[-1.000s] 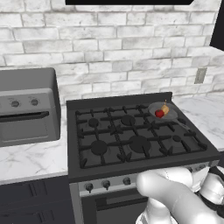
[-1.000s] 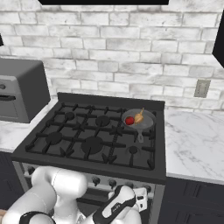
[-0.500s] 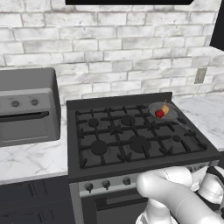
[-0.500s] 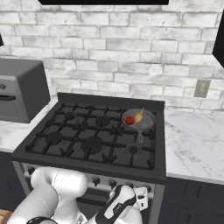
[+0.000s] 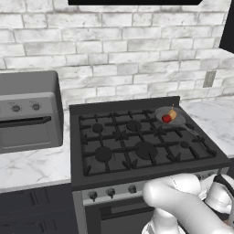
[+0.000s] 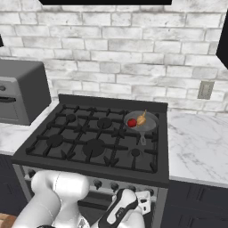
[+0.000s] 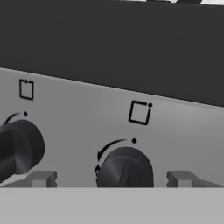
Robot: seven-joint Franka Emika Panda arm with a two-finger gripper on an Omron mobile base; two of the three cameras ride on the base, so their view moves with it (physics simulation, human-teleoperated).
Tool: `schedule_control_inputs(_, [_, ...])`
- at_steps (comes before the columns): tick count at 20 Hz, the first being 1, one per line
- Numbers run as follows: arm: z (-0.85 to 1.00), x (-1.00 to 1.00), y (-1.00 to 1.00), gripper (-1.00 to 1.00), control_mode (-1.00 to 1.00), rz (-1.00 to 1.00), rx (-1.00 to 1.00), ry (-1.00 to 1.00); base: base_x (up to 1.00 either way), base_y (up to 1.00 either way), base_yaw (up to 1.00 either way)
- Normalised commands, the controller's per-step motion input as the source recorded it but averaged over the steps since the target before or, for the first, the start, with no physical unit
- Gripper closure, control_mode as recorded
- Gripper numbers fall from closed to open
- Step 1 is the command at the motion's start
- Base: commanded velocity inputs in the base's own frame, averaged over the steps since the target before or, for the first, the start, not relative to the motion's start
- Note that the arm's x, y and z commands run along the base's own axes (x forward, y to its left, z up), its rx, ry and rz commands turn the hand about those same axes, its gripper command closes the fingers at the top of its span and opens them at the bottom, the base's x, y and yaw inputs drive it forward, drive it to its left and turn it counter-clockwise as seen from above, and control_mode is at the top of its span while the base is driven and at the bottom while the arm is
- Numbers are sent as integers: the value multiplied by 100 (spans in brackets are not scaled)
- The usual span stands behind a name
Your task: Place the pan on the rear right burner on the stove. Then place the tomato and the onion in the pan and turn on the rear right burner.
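Pincer (image 7: 111, 179) sits low at your stove (image 5: 137, 141) front, tips wide apart either side of a knob (image 7: 124, 168), not gripping it.

My arm covers the stove's (image 5: 137, 151) right-hand knobs; the pan (image 6: 141, 122) hides its burner, and the hand view crops both knobs (image 7: 124, 168).

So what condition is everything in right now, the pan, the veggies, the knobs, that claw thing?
pan: resting on the rear right burner of the stove.
tomato: inside the pan.
onion: inside the pan, beside the tomato.
gripper: open, fingertips either side of a knob on the front panel.
rear right burner: no flame visible.
countertop oven: door closed.
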Motion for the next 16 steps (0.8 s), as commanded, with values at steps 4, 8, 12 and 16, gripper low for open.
schedule_control_inputs(4, [-4, 11, 0, -100, -100, 0, 0, 0, 0, 0, 0])
schedule_control_inputs(8, [-3, 16, 0, 100, -100, 0, 0, 0, 0, 0, 0])
schedule_control_inputs(12, [0, 7, 0, 100, -100, 0, 0, 0, 0, 0, 0])
schedule_control_inputs(16, [0, 0, 0, 100, -100, 0, 0, 0, 0, 0, 0])
